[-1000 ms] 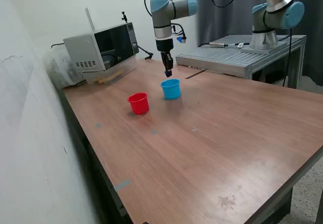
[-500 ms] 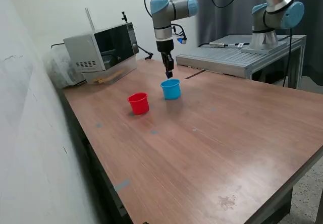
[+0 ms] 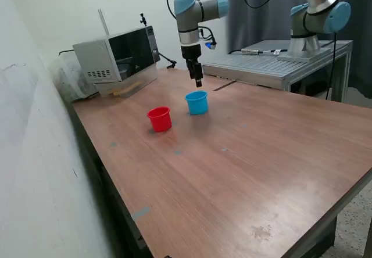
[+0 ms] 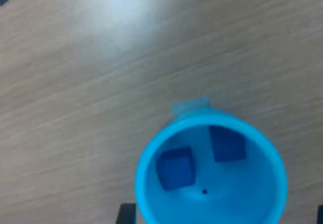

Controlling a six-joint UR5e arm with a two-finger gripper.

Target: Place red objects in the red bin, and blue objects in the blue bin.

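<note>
Inside the round glossy blue bin (image 4: 212, 133) lie two matte blue cubes (image 4: 175, 168).

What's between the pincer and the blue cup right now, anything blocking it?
Nothing visible does. The pincer hangs over the blue cup with only open air between them, and two blue cubes already lie inside.

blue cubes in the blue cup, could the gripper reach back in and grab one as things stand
Probably yes. The gripper hangs just above the blue cup, whose mouth is open, and the wrist view shows both blue cubes lying uncovered on its floor. The cup wall may crowd the fingers, though.
</note>
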